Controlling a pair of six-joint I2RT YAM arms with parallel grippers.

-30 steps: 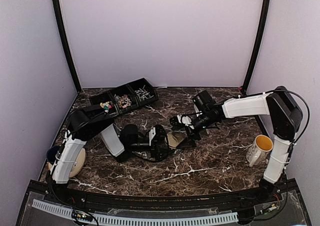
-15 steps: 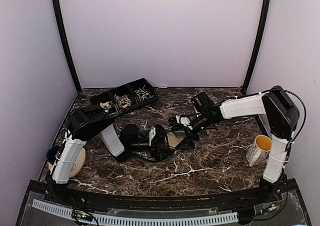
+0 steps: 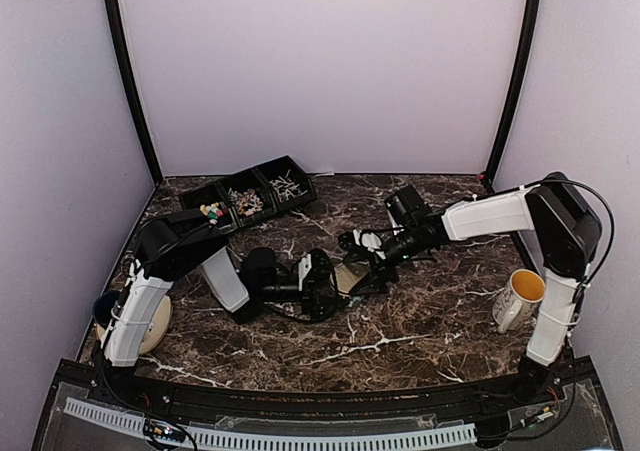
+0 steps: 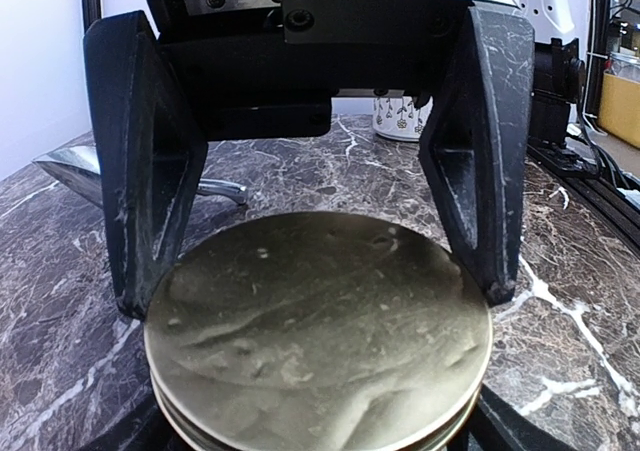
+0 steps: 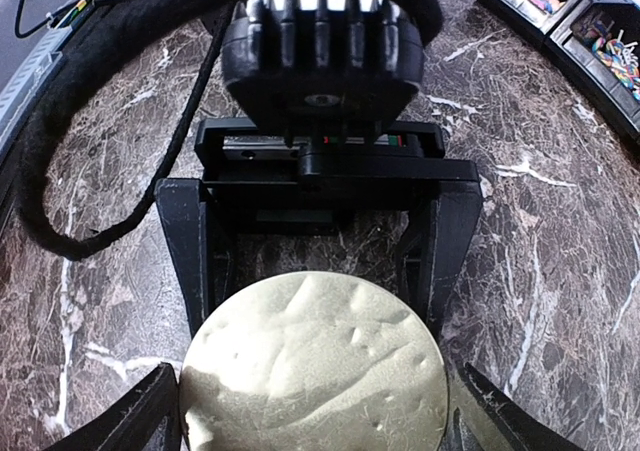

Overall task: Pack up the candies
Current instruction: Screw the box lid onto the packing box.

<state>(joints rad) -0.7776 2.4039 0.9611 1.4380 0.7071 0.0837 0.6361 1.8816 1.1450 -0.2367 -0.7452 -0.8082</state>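
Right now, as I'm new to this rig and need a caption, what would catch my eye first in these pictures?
A dimpled gold disc at mid-table, seemingly gripped by the left pincer while the right pincer grips it from the other side. Next, the black tray of pastel candies at the far left, and a white mug at the right edge.

A compartment tray (image 3: 305,186) is sitting toward the far left corner of the worktop (image 3: 420,331), with the candies (image 3: 245,201) lying in its compartments. A round tin (image 4: 320,361) is resting mid-worktop. The left tool (image 4: 315,296) is straddling it from the left, fingers touching its sides, and the right tool (image 3: 362,267) is gripping it from the right. A mug (image 3: 518,298) is standing near the right edge, well apart from the tin.
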